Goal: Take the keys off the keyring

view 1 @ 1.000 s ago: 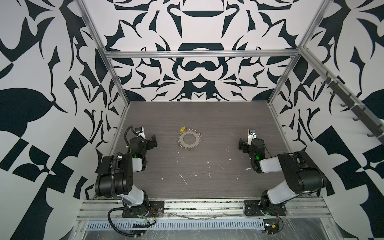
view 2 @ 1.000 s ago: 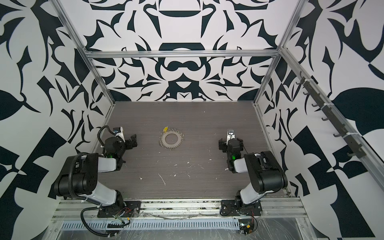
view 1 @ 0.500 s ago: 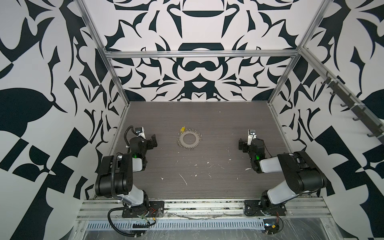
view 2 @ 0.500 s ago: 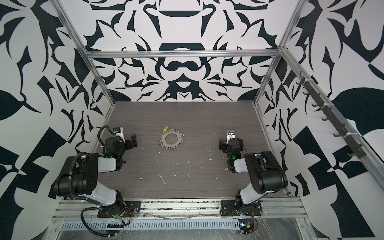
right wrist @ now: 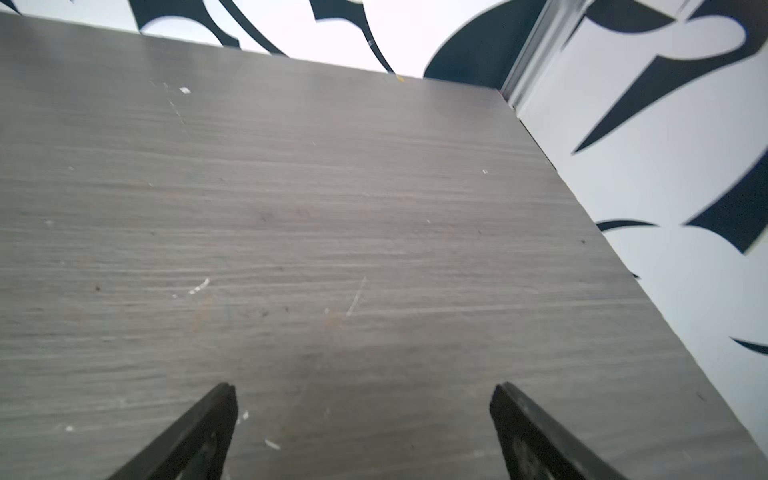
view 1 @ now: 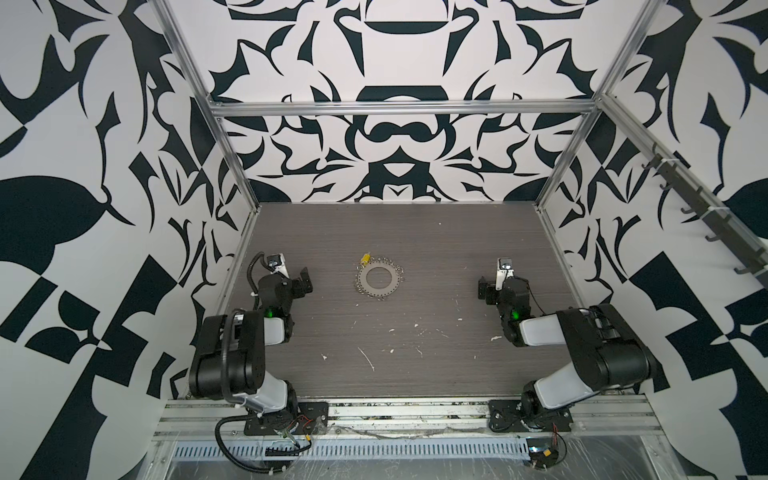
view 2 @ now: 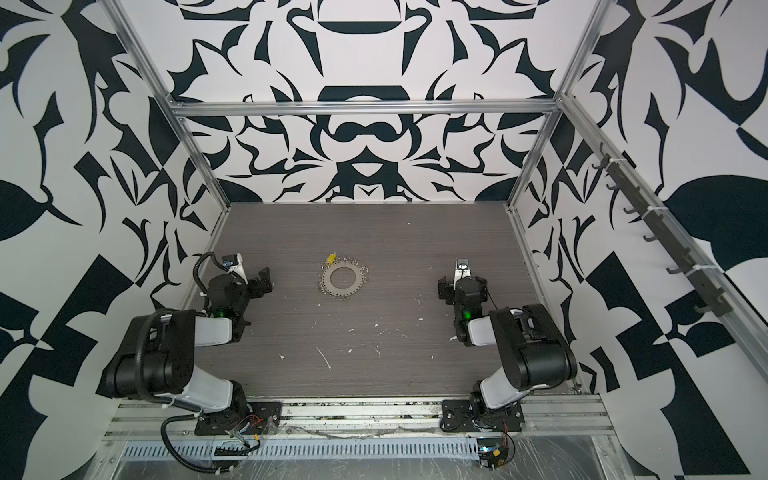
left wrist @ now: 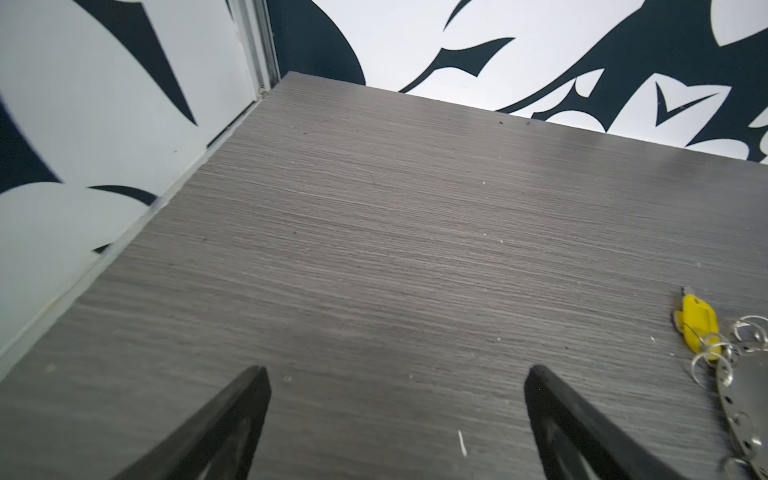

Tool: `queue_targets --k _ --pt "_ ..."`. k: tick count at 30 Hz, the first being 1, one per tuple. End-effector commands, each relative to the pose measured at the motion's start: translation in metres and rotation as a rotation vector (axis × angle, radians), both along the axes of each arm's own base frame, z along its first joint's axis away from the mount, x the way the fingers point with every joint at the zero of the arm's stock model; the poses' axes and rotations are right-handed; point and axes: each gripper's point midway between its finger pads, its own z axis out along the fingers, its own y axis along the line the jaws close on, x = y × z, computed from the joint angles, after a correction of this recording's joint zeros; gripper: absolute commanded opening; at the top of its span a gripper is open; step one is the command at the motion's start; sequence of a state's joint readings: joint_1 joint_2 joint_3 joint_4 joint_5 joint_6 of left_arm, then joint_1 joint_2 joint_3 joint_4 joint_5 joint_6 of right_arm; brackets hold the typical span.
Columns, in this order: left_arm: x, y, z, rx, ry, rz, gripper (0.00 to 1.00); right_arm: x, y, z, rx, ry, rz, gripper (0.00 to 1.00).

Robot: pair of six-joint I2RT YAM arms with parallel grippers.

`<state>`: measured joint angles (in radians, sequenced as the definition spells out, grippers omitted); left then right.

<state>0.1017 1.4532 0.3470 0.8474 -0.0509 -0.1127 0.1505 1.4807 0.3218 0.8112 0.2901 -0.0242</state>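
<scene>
In both top views the keyring [view 1: 391,286] [view 2: 356,286], a flat grey metal disc with a wide hole and small wire loops round its rim, lies flat mid-table. One key [view 1: 365,258] [view 2: 331,257] with a yellow head hangs at its far edge. The left wrist view shows the key [left wrist: 698,324] and part of the keyring [left wrist: 744,399] off to one side of the jaws. My left gripper [view 1: 297,282] [view 2: 259,282] [left wrist: 395,374] rests low, left of the ring, open and empty. My right gripper [view 1: 500,286] [view 2: 463,286] [right wrist: 361,390] rests far right, open and empty.
White scraps [view 1: 368,359] are scattered over the near half of the grey wood-grain table [view 1: 415,232]. Patterned walls with aluminium posts [view 1: 232,158] close in three sides. A rail of hooks [view 1: 706,212] runs along the right wall.
</scene>
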Motion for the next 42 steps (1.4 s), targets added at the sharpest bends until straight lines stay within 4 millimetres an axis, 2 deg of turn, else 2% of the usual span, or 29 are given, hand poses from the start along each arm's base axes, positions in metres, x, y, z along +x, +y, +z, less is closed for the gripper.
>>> queue_targets --k 1,2,4,8,11,13,16,18,22,25,29,34,42 --pt "-0.003 0.003 0.050 -0.025 -0.055 0.049 0.99 0.005 0.005 0.056 0.035 -0.018 -0.051 1.00" --pt "-0.004 0.004 0.060 -0.062 -0.034 0.065 0.99 0.002 0.008 0.064 0.076 0.012 -0.062 1.00" --pt "0.000 -0.007 0.076 -0.115 0.025 0.023 0.99 -0.004 0.022 0.078 0.195 0.083 -0.050 1.00" --pt "0.010 -0.038 0.077 -0.236 0.162 -0.044 0.99 -0.008 0.075 0.089 0.440 0.189 0.067 1.00" --pt "0.019 -0.081 0.060 -0.341 0.280 -0.129 1.00 -0.008 0.117 0.085 0.549 0.261 0.151 1.00" --pt "0.021 -0.111 0.048 -0.379 0.359 -0.171 1.00 -0.007 0.137 0.081 0.583 0.305 0.191 1.00" --pt "0.019 -0.160 0.025 -0.391 0.471 -0.261 0.99 -0.004 0.159 0.075 0.666 0.376 0.236 1.00" --pt "0.019 -0.177 0.011 -0.381 0.526 -0.283 0.98 -0.003 0.169 0.069 0.710 0.420 0.249 1.00" --pt "0.024 -0.195 -0.014 -0.448 0.617 -0.292 0.94 -0.004 0.177 0.063 0.738 0.460 0.260 1.00" --pt "0.028 -0.202 -0.024 -0.472 0.649 -0.300 0.92 -0.005 0.176 0.065 0.731 0.458 0.260 1.00" --pt "0.030 -0.215 -0.030 -0.512 0.679 -0.327 0.91 -0.007 0.173 0.068 0.708 0.459 0.262 1.00" --pt "0.032 -0.217 -0.041 -0.520 0.696 -0.311 0.91 -0.009 0.172 0.072 0.700 0.457 0.267 1.00" --pt "0.025 -0.243 -0.047 -0.579 0.745 -0.376 0.90 -0.010 0.171 0.078 0.677 0.451 0.281 1.00"
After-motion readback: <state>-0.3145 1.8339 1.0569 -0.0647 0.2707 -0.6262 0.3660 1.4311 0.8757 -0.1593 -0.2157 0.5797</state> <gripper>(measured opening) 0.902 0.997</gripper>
